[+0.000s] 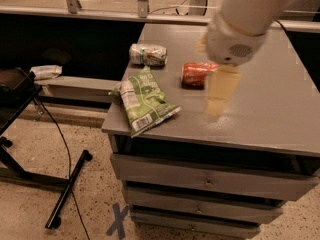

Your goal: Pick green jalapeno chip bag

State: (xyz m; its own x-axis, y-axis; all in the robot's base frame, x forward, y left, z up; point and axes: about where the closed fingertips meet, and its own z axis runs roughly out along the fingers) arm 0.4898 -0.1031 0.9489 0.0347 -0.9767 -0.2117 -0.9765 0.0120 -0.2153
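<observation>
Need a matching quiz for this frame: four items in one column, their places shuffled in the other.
1 green jalapeno chip bag
2 soda can
3 small packet
4 hand

A back left of the table
B over the table, right of the can
C front-left table corner
D mid-table, on its side

Pairs: 1-C, 2-D, 3-A, 4-B

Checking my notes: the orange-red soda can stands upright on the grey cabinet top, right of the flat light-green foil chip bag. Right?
Not upright: the camera view shows the orange-red soda can lying on its side on the grey cabinet top, right of the flat light-green foil chip bag. The gripper hangs just right of the can.
</observation>
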